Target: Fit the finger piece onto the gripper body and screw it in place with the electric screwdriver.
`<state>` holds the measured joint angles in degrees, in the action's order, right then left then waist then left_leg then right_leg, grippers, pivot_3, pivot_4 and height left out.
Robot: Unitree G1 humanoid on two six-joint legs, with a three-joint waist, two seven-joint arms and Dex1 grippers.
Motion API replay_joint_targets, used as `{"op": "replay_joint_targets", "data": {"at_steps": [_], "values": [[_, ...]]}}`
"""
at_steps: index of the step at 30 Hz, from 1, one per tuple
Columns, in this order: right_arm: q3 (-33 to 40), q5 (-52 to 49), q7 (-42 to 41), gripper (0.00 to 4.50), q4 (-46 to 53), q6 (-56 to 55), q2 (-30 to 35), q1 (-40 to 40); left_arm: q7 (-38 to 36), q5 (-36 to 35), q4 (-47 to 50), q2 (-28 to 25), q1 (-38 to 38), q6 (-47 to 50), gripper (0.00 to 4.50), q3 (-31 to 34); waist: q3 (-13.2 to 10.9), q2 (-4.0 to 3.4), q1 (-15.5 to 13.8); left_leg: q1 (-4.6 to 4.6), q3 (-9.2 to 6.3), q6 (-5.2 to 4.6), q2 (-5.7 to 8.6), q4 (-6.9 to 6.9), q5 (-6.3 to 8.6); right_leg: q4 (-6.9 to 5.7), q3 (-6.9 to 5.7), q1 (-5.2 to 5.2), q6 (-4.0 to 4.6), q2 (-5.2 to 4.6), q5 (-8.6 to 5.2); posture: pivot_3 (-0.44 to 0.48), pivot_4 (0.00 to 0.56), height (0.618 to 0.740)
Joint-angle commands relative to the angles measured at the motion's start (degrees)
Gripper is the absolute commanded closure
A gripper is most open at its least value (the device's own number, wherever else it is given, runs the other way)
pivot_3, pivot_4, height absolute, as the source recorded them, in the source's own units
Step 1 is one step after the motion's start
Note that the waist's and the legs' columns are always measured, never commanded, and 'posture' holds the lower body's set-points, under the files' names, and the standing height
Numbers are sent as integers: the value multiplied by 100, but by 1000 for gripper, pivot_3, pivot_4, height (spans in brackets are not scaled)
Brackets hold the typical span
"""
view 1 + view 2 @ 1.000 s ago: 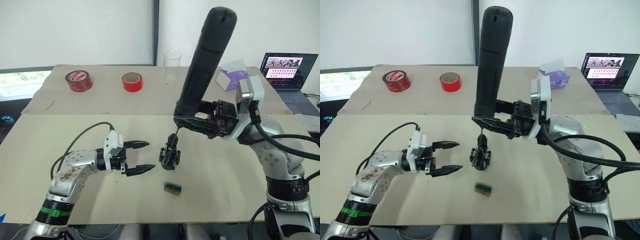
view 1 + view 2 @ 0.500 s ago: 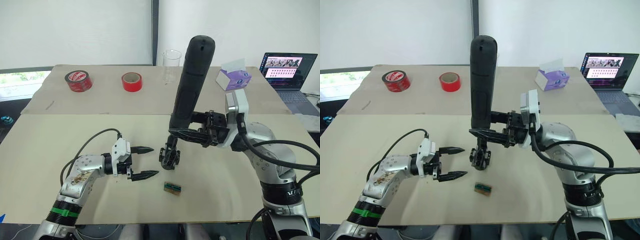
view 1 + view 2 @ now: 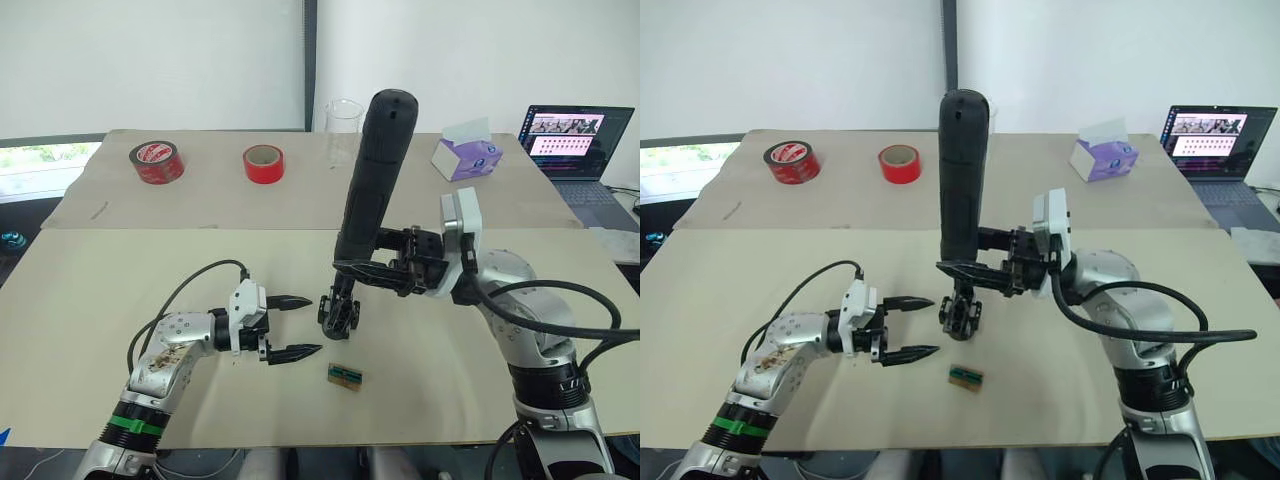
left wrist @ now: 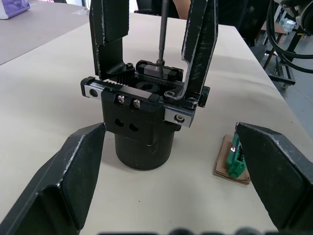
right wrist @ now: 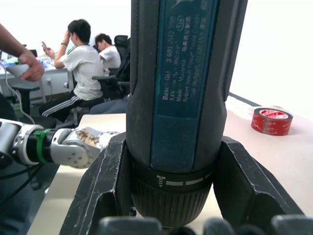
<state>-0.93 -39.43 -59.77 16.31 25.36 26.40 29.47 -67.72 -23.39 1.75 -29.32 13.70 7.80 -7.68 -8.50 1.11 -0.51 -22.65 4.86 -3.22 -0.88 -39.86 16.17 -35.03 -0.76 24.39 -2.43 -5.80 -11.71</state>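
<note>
Driving the screw looks like the step in hand: the right end effector [image 3: 970, 268] is clamped around the lower barrel of the electric screwdriver [image 3: 960, 170], which stands nearly upright with its thin bit reaching down into the top of the gripper body [image 3: 960, 312]. That small black mechanism sits on the pale table [image 3: 480, 380] roughly midway across, a little nearer the front edge than the seam behind it. In the left wrist view two black fingers rise from the gripper body [image 4: 144, 122], and the bit tip rests between them on what seems to be a screw head, so the finger piece [image 4: 200, 49] appears already fitted; I cannot tell which of the two it is for certain.

The left end effector [image 3: 292, 325] hovers just beside the gripper body on its left, fingers spread and holding nothing, apart from it. A tiny green-and-brown block [image 3: 345, 375] lies near the front edge, just in front of the mechanism.

Next, I would judge, the bit needs to stay square on the screw while the left end effector closes on the base to stop it turning.

Compared with a second ago, the screwdriver has swung in from a rightward lean to near vertical, and the left end effector has moved closer to the gripper body.
</note>
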Motion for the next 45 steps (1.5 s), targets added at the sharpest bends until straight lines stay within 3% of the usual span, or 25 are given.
{"op": "replay_joint_targets", "data": {"at_steps": [1,45], "values": [[113,-96,-34,2584,132,-204,-63,205,28,-11,141,30,70,-38,0,17,0,0,0,0,0,0,0,0,0,0,0,0,0,0,0,0,150,740],[-14,-307,-25,2584,233,275,-156,261,59,119,170,63,-128,-184,0,-54,0,0,3,0,0,1,0,0,0,-1,-1,0,0,-1,1,0,150,740]]}}
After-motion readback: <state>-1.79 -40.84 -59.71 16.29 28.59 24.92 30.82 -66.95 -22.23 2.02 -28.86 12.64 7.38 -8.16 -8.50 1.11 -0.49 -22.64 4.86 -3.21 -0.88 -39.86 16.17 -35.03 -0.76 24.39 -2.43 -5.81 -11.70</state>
